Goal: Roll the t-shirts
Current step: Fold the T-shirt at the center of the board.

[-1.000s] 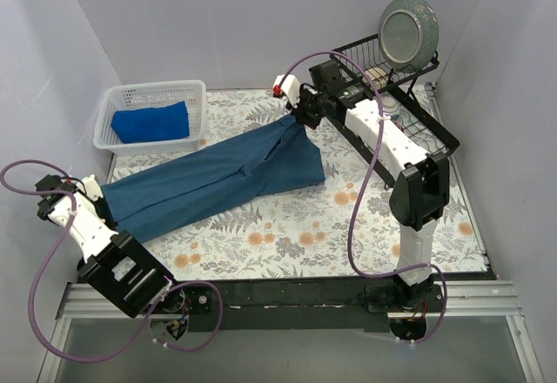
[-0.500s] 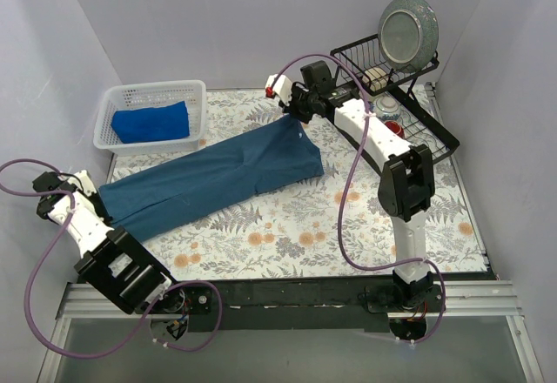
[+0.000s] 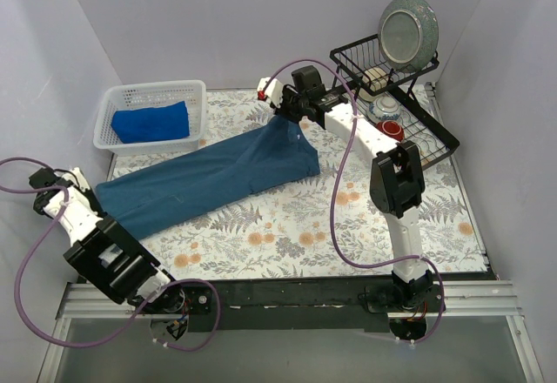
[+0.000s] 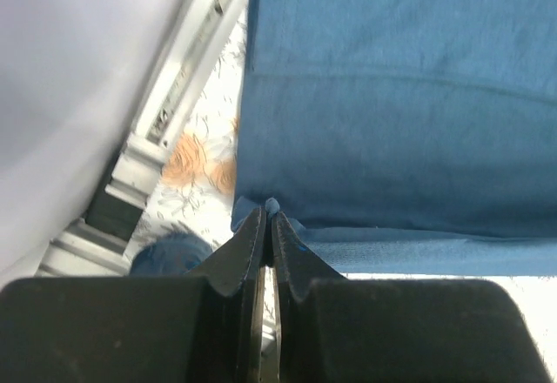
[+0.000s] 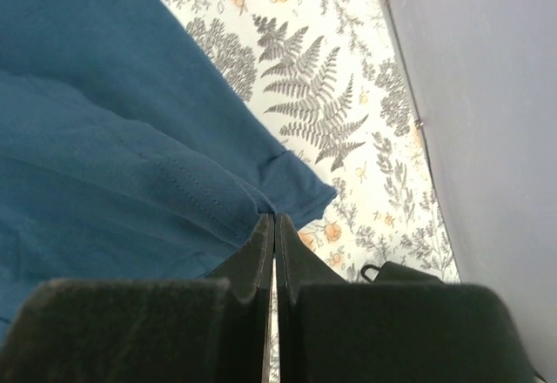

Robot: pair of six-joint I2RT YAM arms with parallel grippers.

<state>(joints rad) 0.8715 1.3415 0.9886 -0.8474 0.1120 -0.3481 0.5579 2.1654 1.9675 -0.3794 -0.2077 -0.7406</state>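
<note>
Room: pale grey walls close in a floral-print tabletop (image 3: 287,226), with a white basket (image 3: 116,97) at the far left and a black dish rack (image 3: 424,139) at the far right
Dark-blue tee (image 3: 209,178): drawn out in a long slanting band, from the near-left edge of the tabletop up toward the far middle
How it looks: dusky, matte, soft cloth that lies mostly flat with a few shallow lengthwise creases; a stitched hem shows at the far end, and it seems to be folded lengthwise
Royal-blue tee (image 3: 150,123): a compact bright bundle inside the basket, near the dark one but apart from it
Left end effector (image 4: 268,218): fingers pressed together on a tiny nub of the dark-blue tee's near-left corner, close by the tabletop's left rail
Right end effector (image 5: 274,222): fingers pinched tight on the far edge beside the hem, the cloth rising a little to meet it
Step, as I judge it: the tee is held taut between both arms and no roll has begun
Risk one: the left pinch holds very little cloth, so a harder pull could slip it free and let the band go slack and wrinkle
Risk two: uneven tension could skew the band, and the roll would then wind crooked
Risk three: the left corner is so near the rail that it could drop off the edge
</note>
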